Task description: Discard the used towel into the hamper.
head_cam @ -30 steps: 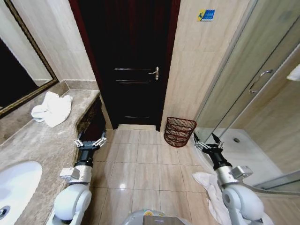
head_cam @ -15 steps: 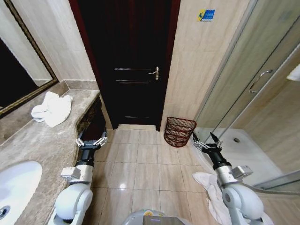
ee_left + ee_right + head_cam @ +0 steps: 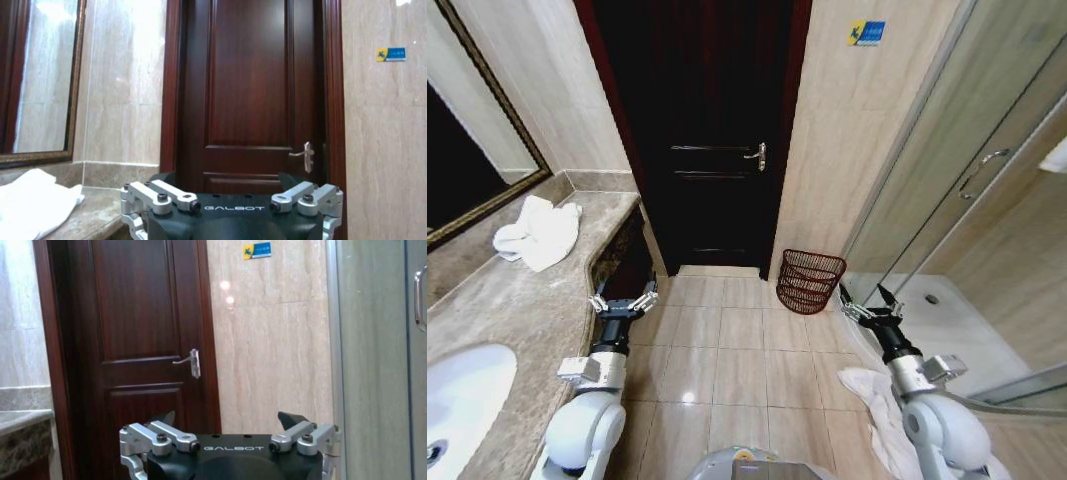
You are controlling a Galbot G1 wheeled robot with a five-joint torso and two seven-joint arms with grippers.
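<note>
At the far left of the head view a white basin point(image 3: 457, 395) is sunk into the marble counter point(image 3: 522, 300), and a framed mirror point(image 3: 472, 150) lines the wall above it. Farther back on the counter, near the corner, lies a crumpled white towel point(image 3: 539, 232); the left wrist view catches its edge low beside the mirror frame (the cloth is bunched, not folded).

Just right of the counter's curved front edge, the left gripper point(image 3: 623, 302) hangs above the tiled floor point(image 3: 717, 350), its fingers spread apart with nothing between them. It is aimed toward the dark wooden door point(image 3: 697, 130), whose metal handle point(image 3: 757, 154) sits on the right side of the panel.

To the right of the door, on the beige wall, is a small blue-and-yellow sign point(image 3: 866, 33). Below it, on the floor against that wall, stands the hamper point(image 3: 810, 280), upright, with nothing visible inside it.

The right gripper point(image 3: 866, 302) is just beside the hamper, to its right and a little nearer the robot, fingers likewise parted and empty. Beneath the right arm another white cloth point(image 3: 875, 405) is spread on the floor. Beyond it, the glass shower enclosure point(image 3: 987, 200) takes up the right side, with a handle point(image 3: 982, 168) on its door.
</note>
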